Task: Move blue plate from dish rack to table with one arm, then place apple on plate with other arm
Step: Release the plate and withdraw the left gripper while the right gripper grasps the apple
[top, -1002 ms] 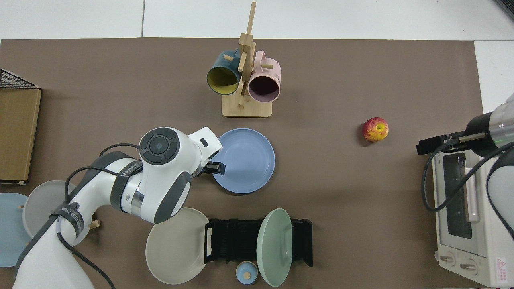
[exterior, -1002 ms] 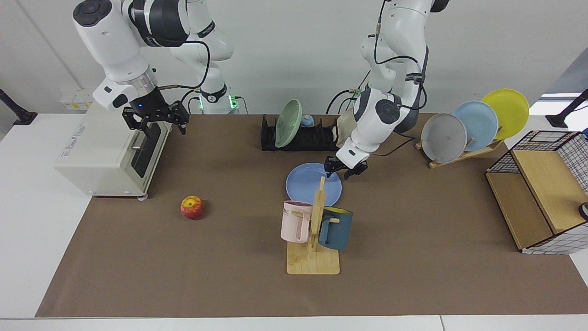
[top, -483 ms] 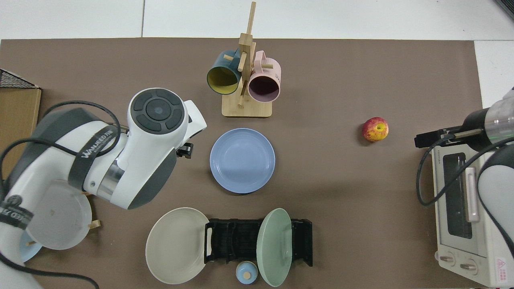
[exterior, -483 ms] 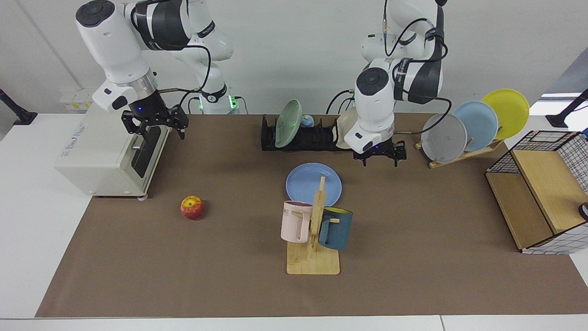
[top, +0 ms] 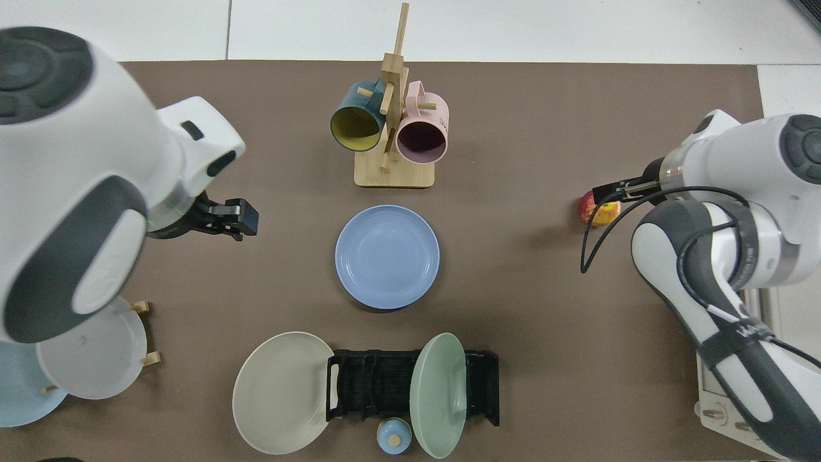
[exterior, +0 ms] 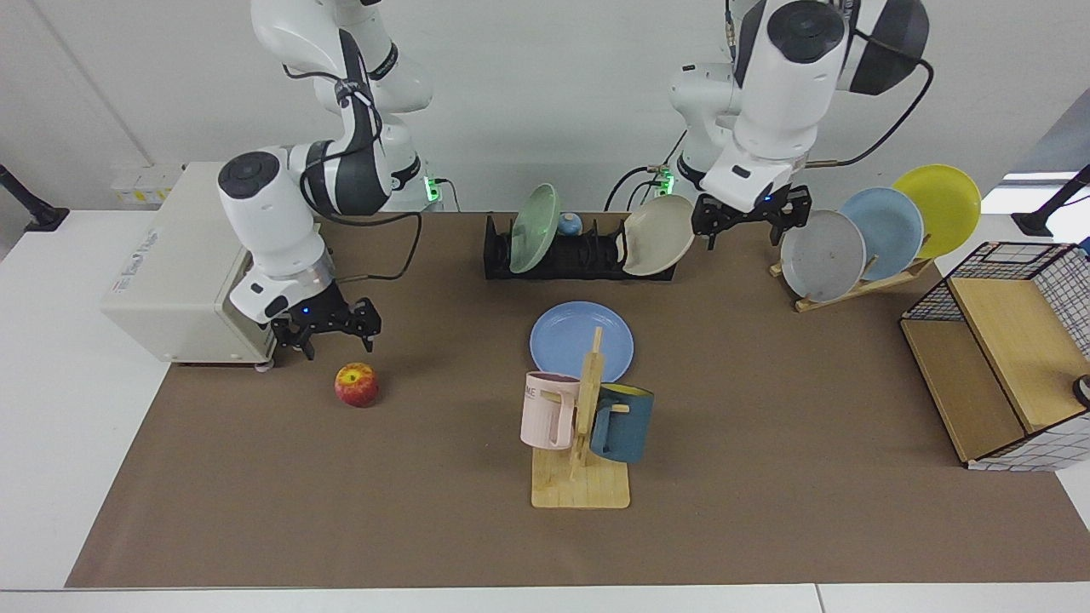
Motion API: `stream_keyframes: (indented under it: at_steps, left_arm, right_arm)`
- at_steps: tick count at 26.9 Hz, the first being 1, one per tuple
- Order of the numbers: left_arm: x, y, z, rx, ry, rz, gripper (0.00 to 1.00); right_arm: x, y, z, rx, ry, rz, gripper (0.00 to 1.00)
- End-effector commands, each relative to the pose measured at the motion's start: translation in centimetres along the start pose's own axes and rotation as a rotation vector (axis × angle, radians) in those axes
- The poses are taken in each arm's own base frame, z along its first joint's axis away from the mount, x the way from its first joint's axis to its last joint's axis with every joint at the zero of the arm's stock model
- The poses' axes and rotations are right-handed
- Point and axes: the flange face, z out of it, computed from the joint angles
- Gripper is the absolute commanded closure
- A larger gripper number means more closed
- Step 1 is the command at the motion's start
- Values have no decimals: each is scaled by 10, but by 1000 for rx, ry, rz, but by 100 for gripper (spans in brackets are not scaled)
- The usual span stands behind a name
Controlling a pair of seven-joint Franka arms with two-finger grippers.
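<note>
Now the right gripper (exterior: 332,330) is held spread and empty just above the apple (exterior: 357,384), which lies untouched on the table (exterior: 255,511). Well apart, the blue plate (exterior: 582,341) is already laid flat before the dish rack (exterior: 558,255); the left gripper (exterior: 749,217), spread and empty, is still moving, high up. Only the apple's transfer remains.

Blue plate (exterior: 582,340) is lying flat on the table's brown mat (exterior: 766,426), near the middle, in front of the black dish rack (exterior: 562,251) and apart from it. Red-yellow apple (exterior: 356,384) is sitting on the mat, well apart from the plate.
</note>
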Motion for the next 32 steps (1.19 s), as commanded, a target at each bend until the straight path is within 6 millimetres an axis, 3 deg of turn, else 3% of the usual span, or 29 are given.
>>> stream_keyframes:
  at_steps: [1,3,7,15,18,26,28,29,32]
  left_arm:
    - [-5,-37,-16,-77,-1,-49,0]
    - [-6,-38,-15,-81,4,-33,0]
    - [-10,-42,-8,-75,-9,-26,0]
    - [-54,-72,28,-38,18,-29,0]
    - [-52,-81,21,-42,36,12,0]
    - [-17,-134,0,-72,13,36,0]
    - [-12,-137,-6,-74,14,39,0]
    - [-11,-135,-7,-74,17,46,0]
    - [-11,-131,-8,-74,30,55,0]
  right_arm:
    - [13,-4,43,-17,19,-33,0]
    - [13,2,59,-22,19,-68,0]
    - [12,7,67,-25,12,-98,0]
    - [7,15,86,-16,-21,-76,0]
    - [2,14,90,-7,-32,-68,0]
    - [-5,14,96,-3,-48,-68,0]
    - [-5,14,97,-3,-50,-71,1]
    - [-5,14,97,-4,-50,-75,9]
    - [-5,14,98,-4,-52,-78,84]
